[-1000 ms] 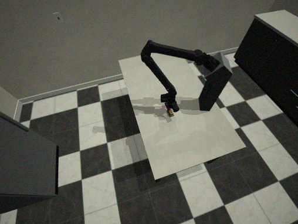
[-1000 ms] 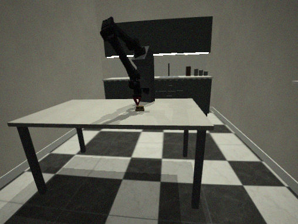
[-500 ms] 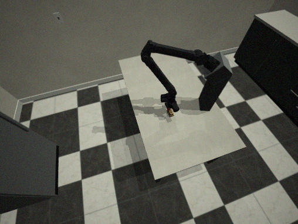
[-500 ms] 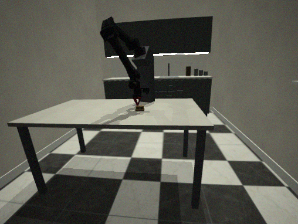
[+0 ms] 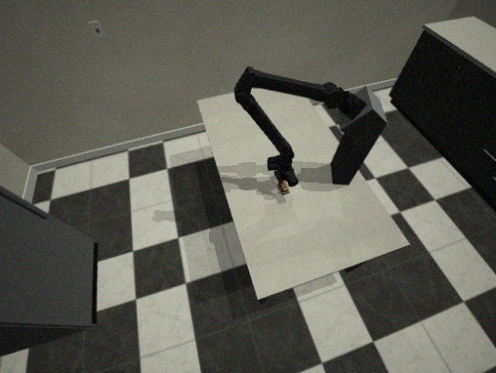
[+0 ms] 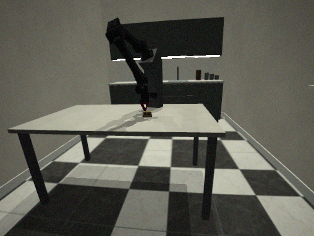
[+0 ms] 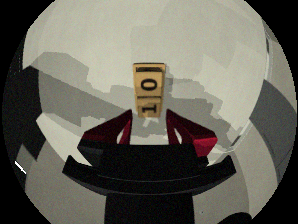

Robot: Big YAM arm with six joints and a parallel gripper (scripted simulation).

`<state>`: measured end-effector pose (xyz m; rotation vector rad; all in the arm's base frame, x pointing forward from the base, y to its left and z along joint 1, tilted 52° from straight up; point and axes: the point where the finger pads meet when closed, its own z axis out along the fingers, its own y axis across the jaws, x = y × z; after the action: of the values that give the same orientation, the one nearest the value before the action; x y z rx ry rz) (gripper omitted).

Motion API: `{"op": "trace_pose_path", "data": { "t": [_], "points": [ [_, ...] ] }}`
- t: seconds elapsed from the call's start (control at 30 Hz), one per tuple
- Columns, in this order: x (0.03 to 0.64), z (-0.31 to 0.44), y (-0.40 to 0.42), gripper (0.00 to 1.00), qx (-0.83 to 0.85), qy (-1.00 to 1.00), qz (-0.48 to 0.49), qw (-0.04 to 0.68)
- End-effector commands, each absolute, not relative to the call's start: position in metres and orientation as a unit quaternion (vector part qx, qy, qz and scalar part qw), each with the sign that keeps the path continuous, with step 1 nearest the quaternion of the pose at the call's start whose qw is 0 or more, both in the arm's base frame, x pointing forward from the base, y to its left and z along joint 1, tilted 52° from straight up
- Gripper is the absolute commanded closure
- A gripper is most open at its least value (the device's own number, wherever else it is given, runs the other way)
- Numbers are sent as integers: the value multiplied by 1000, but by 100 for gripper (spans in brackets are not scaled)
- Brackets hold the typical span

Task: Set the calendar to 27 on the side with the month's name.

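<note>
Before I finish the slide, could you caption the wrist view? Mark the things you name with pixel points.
Parted red fingers near two wooden cubes marked 1 [image 7: 149,108] and 0 [image 7: 149,85].
</note>
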<state>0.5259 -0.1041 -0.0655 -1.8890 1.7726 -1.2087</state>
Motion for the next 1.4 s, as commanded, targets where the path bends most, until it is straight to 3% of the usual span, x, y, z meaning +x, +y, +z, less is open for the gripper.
{"op": "trace_pose_path", "data": {
  "t": [0.0,1.37],
  "points": [
    [508,-82,-106,54,-664,616,-405,129],
    [516,-78,-108,54,-660,615,-410,133]
  ]
}}
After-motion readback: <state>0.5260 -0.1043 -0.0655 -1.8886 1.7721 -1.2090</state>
